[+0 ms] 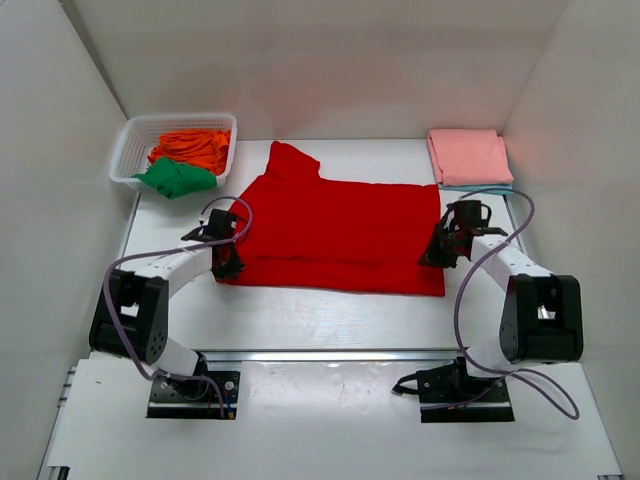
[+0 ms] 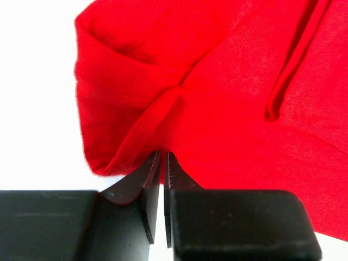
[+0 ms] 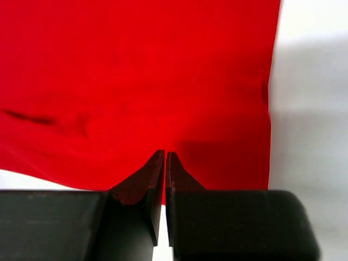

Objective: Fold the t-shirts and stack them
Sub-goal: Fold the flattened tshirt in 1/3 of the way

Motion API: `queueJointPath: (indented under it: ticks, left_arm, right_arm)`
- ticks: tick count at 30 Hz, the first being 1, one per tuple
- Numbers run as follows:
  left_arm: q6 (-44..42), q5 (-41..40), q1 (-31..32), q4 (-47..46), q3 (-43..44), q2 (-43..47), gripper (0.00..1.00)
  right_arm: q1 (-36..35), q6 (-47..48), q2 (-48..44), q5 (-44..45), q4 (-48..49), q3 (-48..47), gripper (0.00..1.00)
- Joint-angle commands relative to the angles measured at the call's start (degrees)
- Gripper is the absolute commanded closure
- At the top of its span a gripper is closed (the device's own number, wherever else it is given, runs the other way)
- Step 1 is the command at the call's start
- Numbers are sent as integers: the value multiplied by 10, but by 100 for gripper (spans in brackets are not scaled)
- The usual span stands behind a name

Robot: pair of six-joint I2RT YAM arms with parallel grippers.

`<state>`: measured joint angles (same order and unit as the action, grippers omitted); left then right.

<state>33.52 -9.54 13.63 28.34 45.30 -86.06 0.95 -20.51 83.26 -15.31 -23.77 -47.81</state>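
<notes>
The left gripper (image 1: pixel 227 260) sits on the near-left corner of the bright red cloth t-shirt (image 1: pixel 340 230), which is lying flat in the middle of the white table (image 1: pixel 300 320) with a sleeve sticking out toward the far side. In the left wrist view its jaws are pretty much together, just a thin slit, with the tips right at a folded hem of the shirt; can't tell if any cloth is actually pinched in there. Same deal on the other side: the right gripper (image 1: pixel 441 255) is at the shirt's right edge, jaws closed, tips over the cloth's near edge, and whether it has fabric is anyone's guess. Further back, the far-right corner has a folded salmon pink t-shirt (image 1: pixel 468 155) on top of a light blue t-shirt (image 1: pixel 480 187). The far-left corner has a white plastic lattice basket (image 1: pixel 128 145) holding a crumpled orange t-shirt (image 1: pixel 195 146) and a green t-shirt (image 1: pixel 176 179).
</notes>
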Motion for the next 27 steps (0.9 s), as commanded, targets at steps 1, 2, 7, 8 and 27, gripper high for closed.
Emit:
queueJointPath:
  ticks: [1, 2, 7, 8, 27]
  left_arm:
    - [19, -47, 10, -36, -2, 53, 81]
    - [22, -51, 10, -33, 1, 45, 81]
    - [21, -51, 23, 25, 23, -16, 85]
    - [20, -47, 33, 34, 16, -16, 86]
    - [51, 27, 127, 151, -88, 96, 93]
  right_arm:
    - [-18, -16, -1, 6, 32, 20, 97]
    - [-29, -22, 2, 9, 29, 25, 97]
    - [-28, -1, 41, -2, 10, 25, 97]
    - [-27, 0, 43, -2, 0, 32, 97]
    - [-10, 45, -3, -1, -144, 92, 96]
